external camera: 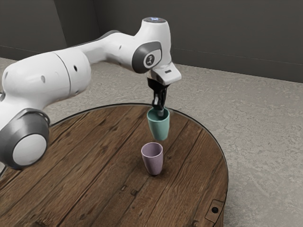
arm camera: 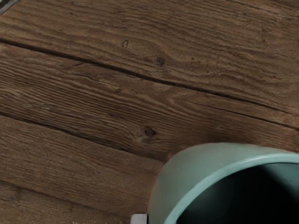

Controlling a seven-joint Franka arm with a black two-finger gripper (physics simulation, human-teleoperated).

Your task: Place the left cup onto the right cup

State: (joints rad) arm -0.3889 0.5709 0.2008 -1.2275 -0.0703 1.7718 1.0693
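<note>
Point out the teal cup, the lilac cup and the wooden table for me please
Teal tapered cup (external camera: 159, 125), exterior view, middle of its outer wall.
Lilac tapered cup (external camera: 152, 161), exterior view, outer wall below the rim.
Round dark wooden table (external camera: 94, 165), exterior view, bare planks.

The lifted cup hangs mouth up in the air, its rim pinched by the gripper above it, clear of the round table. The standing cup rests on the tabletop below it, slightly nearer the front and the exterior view's left, not touching it.
</note>
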